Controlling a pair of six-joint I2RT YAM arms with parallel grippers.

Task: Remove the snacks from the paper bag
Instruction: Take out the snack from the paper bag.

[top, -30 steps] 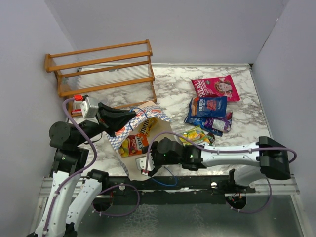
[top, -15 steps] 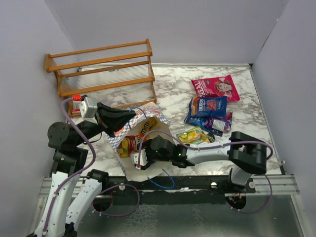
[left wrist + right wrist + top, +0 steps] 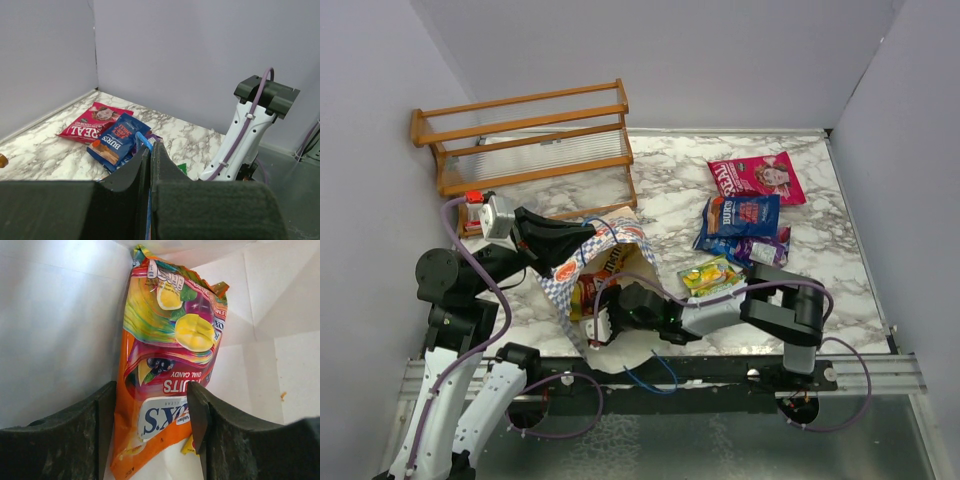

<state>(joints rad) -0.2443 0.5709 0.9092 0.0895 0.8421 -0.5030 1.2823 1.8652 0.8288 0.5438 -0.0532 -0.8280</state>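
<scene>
My right gripper (image 3: 152, 390), inside the cream-white paper carrier bag (image 3: 55, 315), straddles an orange glossy fruit-candy packet (image 3: 165, 340); whether it grips, I cannot tell. Bag walls crowd it. My left gripper (image 3: 150, 150) pinches the bag's thin blue cord handle (image 3: 145, 146). A magenta glossy packet (image 3: 757, 176) lies right of the bag.

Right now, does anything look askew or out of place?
The paper bag lies crumpled on its side at the near edge, its handle pinched by the left gripper; an orange candy pack sits inside. Otherwise nothing stands out.
</scene>
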